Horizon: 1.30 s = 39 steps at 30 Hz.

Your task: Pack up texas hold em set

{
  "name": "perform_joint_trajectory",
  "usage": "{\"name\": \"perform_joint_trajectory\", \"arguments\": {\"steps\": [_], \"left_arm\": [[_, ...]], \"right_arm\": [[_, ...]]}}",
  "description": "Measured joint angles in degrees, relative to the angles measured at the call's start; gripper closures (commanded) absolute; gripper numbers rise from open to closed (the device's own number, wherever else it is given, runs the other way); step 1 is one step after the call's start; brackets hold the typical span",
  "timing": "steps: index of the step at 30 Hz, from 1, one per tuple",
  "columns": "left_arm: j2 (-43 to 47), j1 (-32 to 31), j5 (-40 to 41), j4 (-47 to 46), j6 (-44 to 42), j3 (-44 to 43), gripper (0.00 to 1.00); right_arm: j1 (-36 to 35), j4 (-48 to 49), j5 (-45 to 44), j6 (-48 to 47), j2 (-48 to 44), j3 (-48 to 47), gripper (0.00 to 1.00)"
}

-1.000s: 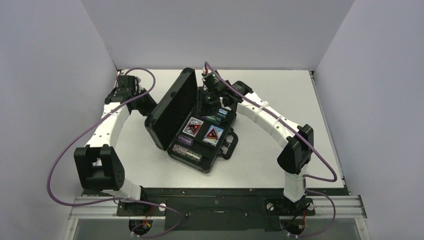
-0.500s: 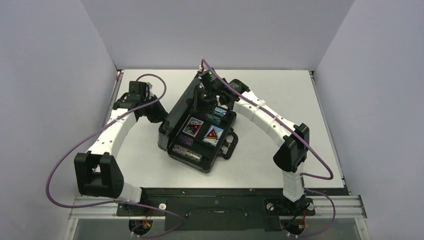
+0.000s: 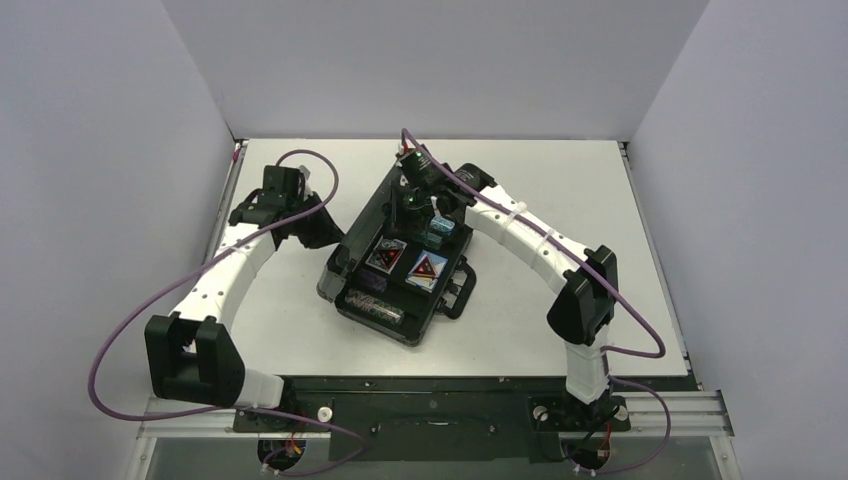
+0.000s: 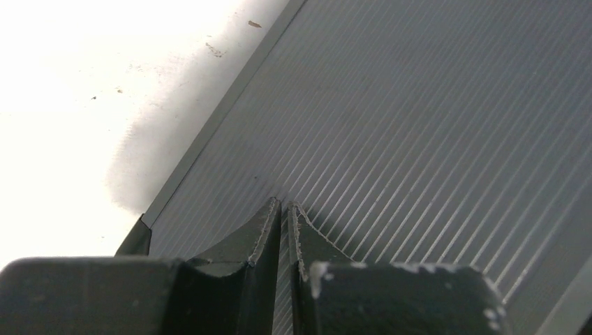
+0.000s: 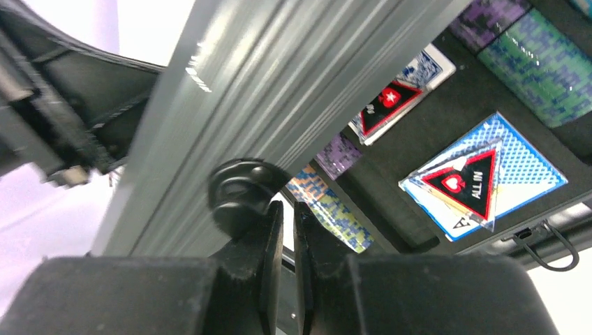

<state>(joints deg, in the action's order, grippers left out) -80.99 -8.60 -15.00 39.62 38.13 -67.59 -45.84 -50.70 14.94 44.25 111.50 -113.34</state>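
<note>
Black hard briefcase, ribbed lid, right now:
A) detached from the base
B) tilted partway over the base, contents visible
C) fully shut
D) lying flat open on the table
B: the ribbed lid leans at an angle over the black foam-lined base, and the red-black ALL IN triangle shows in the open gap beneath it.

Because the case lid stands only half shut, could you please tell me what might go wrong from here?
The right end effector, shut, sits at the lid's edge over the open base, so it might get pinched. The left end effector, shut, meets the ribbed lid and might slip. The ALL IN triangle, lying on a deck, could shift.
</note>
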Motion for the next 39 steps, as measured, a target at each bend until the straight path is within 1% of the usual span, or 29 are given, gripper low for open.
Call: {"name": "perform_joint_trajectory", "arguments": {"steps": [5,10,22,26,31,34,36,37,38,39], "left_arm": [[1.81,-1.27,-0.68,-0.13,-0.09,0.0,0.93],[3.45,-2.84,-3.19,-1.42,-0.31,0.35,0.93],[7.43,-6.49,-10.19,-10.19,0.83,7.41,0.93],[7.93,-7.61,-11.34,-11.85,1.51,9.99,0.93],[8.02,-8.55,-11.93,-12.96,1.84,10.75,0.93],[8.33,-9.16,-12.04,-13.29,1.75,10.75,0.93],[8.55,-9.64,-12.04,-13.29,1.66,10.75,0.9],[8.7,-9.97,-12.02,-13.29,1.51,10.75,0.85],[8.85,-10.34,-11.96,-13.27,1.29,10.75,0.82],[9.07,-10.73,-11.89,-13.29,0.96,10.75,0.76]], "right_arm": [[-0.09,-0.5,-0.09,-0.52,-1.25,4.76,0.92],[0.37,-0.5,-0.98,-1.22,-4.37,10.34,0.92],[2.05,-0.83,-2.84,-1.29,-14.64,24.76,0.92],[2.97,-0.61,-2.91,-1.09,-16.31,29.07,0.92],[4.11,1.07,-2.95,-1.05,-16.74,32.52,0.92],[4.98,1.51,-2.95,-1.09,-17.77,34.71,0.87],[5.86,1.88,-2.97,-1.11,-19.32,36.35,0.82],[6.27,2.08,-2.99,-1.18,-20.26,37.07,0.8],[7.23,2.25,-3.13,-1.22,-21.22,37.68,0.75],[7.82,2.38,-3.21,-1.31,-22.18,38.16,0.72]]}}
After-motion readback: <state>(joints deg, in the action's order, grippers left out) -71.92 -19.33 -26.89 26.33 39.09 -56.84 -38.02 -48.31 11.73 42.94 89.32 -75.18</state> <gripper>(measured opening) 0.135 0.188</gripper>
